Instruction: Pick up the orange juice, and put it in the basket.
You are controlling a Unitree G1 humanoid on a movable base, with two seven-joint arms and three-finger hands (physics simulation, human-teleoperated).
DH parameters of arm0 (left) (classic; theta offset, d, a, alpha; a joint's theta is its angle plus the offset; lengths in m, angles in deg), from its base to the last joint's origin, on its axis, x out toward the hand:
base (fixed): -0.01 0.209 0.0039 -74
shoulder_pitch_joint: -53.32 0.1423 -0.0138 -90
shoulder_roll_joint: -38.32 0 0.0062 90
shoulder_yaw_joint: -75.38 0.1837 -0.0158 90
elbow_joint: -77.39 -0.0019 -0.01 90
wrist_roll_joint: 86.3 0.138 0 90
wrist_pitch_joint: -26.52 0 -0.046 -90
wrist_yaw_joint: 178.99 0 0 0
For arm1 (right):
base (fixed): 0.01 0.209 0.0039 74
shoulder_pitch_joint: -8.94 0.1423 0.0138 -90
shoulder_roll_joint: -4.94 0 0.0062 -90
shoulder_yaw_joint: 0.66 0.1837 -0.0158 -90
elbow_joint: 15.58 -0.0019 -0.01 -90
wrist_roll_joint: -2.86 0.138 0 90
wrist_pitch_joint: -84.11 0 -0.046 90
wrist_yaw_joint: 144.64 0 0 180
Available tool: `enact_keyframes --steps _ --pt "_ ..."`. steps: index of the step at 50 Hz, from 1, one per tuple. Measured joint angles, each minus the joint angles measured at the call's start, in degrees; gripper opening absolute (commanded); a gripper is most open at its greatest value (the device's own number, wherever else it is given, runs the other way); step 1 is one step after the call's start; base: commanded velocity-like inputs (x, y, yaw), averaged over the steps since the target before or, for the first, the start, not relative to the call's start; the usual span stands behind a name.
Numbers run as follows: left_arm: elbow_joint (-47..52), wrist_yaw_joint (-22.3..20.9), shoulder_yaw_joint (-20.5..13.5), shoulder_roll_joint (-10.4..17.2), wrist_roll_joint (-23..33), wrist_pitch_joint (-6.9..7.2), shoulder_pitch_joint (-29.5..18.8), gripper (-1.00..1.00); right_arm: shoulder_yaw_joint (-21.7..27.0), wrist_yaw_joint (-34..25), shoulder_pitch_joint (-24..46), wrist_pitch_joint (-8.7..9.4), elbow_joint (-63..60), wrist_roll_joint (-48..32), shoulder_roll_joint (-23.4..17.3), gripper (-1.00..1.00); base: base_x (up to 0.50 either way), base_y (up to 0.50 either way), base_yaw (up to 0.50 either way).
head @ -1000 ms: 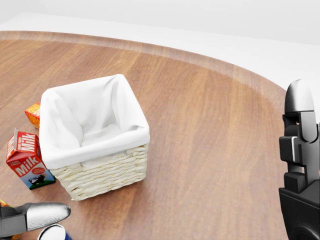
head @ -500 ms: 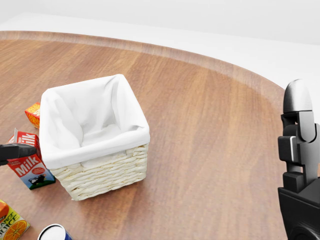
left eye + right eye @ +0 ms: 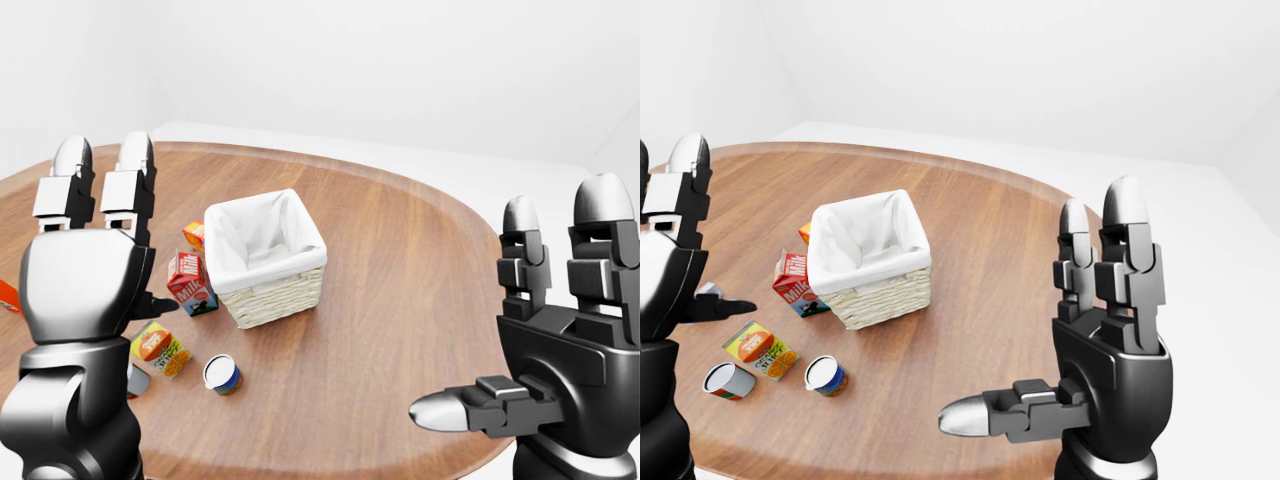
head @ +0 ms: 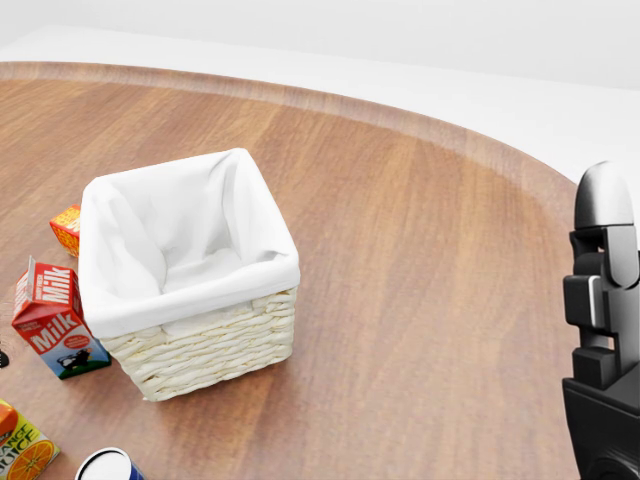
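Nothing is done yet: the orange juice (image 3: 760,349) lies flat on the table (image 3: 970,220), at about eight o'clock from the empty basket (image 3: 869,258), beside the milk carton (image 3: 793,282). My left hand (image 3: 88,270) and right hand (image 3: 1106,350) are both raised, fingers spread, holding nothing (grasp and drop remain). The right-eye view shows two cans (image 3: 826,375); the head view catches only the juice's corner.

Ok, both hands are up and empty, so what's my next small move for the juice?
Probably lower the left hand toward the orange juice, which lies flat on the table below-left of the basket in the right-eye view; that open hand is the nearer one.
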Motion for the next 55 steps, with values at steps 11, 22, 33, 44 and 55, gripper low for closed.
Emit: enact_keyframes --steps 11,22,33,44,55 --pt "1.5 -3.1 -2.5 -0.8 0.2 -4.50 3.2 1.00 0.0 0.2 -0.4 -0.55 0.0 0.2 -0.3 1.00 0.00 0.00 0.00" --pt "3.1 -6.6 -4.9 -0.6 -1.4 -4.50 4.0 1.00 0.1 0.2 -0.4 -0.58 0.0 0.3 -0.3 1.00 0.00 0.00 0.00" --pt "3.9 -9.3 -7.1 -1.1 -3.8 -4.50 5.6 1.00 0.1 0.0 -0.2 -0.36 0.0 0.3 0.0 1.00 0.00 0.00 0.00" --pt "1.9 -10.3 -7.7 -2.2 -5.0 -4.50 7.6 1.00 0.1 -0.4 0.2 0.29 0.0 0.2 0.5 1.00 0.00 0.00 0.00" --pt "-0.8 -12.1 -7.7 -3.6 -3.5 -4.50 10.2 1.00 0.2 -0.6 0.3 0.54 0.0 0.0 0.8 1.00 0.00 0.00 0.00"
